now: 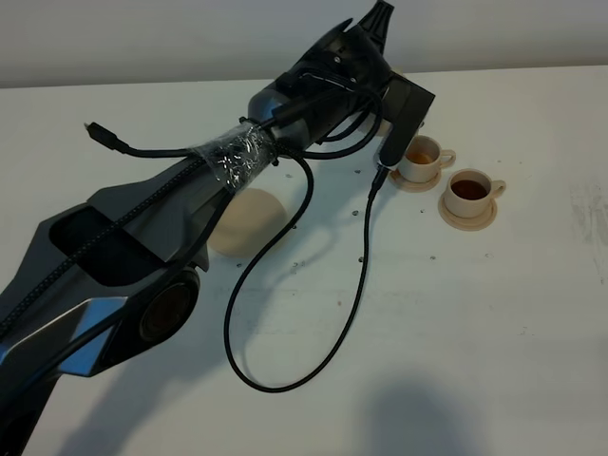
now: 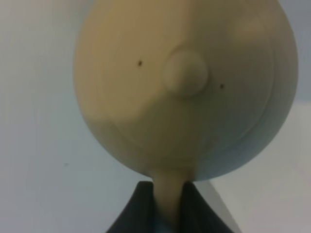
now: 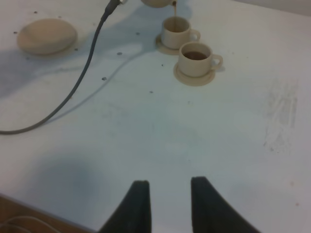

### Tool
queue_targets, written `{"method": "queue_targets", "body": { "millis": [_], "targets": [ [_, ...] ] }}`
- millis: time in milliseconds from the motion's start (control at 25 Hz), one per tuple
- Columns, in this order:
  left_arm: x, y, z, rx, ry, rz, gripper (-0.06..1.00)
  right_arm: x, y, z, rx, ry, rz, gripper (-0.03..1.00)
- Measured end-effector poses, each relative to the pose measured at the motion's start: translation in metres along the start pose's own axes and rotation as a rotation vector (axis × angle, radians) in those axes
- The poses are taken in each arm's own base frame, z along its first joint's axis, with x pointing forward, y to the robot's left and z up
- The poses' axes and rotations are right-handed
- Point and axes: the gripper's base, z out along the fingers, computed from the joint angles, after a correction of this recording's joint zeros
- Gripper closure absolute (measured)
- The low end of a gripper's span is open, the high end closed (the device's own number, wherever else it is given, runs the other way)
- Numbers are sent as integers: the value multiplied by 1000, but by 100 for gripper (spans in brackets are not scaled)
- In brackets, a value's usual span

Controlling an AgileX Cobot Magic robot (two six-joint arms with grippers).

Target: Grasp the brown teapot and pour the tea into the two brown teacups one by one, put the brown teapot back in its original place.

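Observation:
The brown teapot (image 2: 184,87) fills the left wrist view, lid and knob facing the camera. My left gripper (image 2: 167,196) is shut on its loop handle. In the right wrist view the teapot's underside (image 3: 158,2) hangs over the farther teacup (image 3: 175,30), and a thin stream of tea falls into it. That cup (image 1: 421,155) holds a little pale tea. The nearer teacup (image 1: 471,191) holds dark tea. Both stand on small saucers. The wide saucer (image 1: 249,223), the original place, lies bare. In the high view my left arm (image 1: 323,85) hides the teapot. My right gripper (image 3: 167,201) hovers open over bare table.
A black cable (image 1: 356,285) loops from the left arm down across the middle of the table, passing close to the left of the cups. White table (image 1: 513,332) lies to the right of and in front of the cups.

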Motion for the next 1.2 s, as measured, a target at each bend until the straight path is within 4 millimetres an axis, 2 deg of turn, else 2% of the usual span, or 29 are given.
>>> {"method": "queue_targets", "body": {
  "millis": [1200],
  "targets": [
    [-5,0,-4,3,40,124,86,0,0,0,0,1,0,75]
  ]
}}
